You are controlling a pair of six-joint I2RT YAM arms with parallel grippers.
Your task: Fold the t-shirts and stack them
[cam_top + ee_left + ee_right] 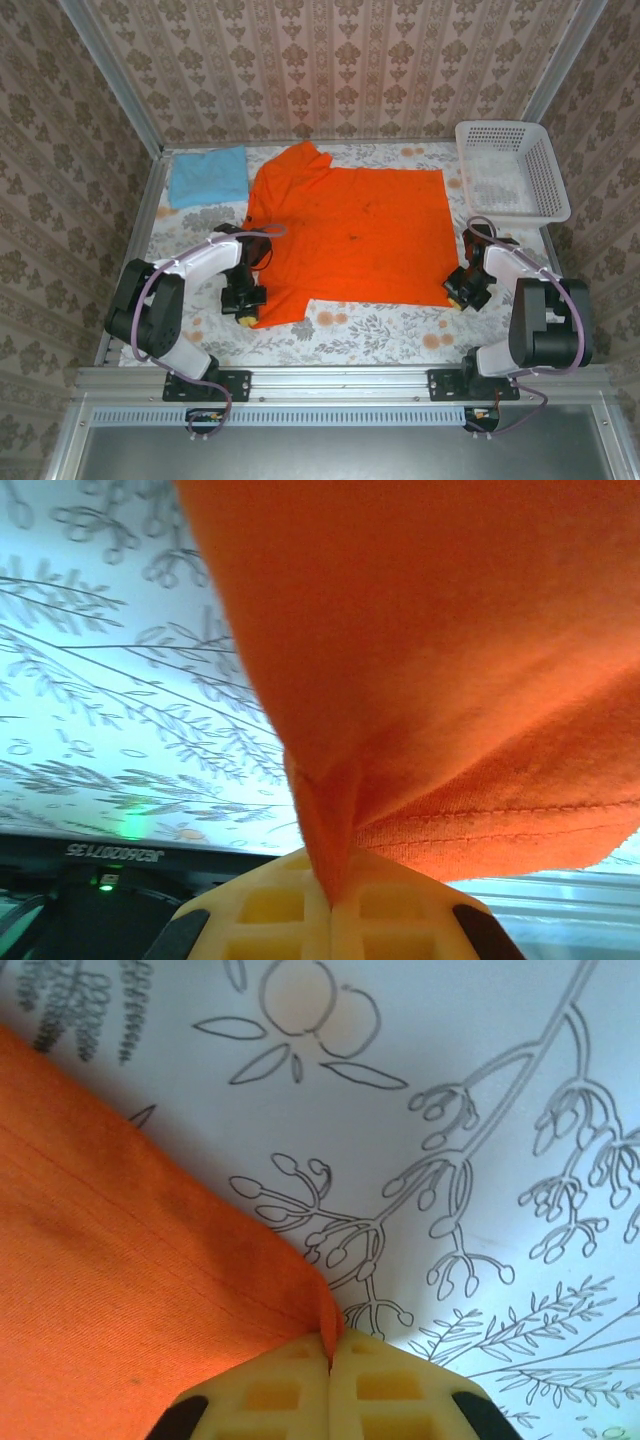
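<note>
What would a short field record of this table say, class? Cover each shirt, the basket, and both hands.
orange t-shirt: spread flat mid-table
blue t-shirt: neat rectangle, far left corner
basket: white lattice, far right corner
left hand: shut on the orange t-shirt's near left corner
right hand: shut on its near right corner

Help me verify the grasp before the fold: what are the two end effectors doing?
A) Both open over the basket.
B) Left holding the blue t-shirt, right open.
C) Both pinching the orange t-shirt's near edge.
C: the left end effector and right end effector are each shut on the orange t-shirt.
</note>
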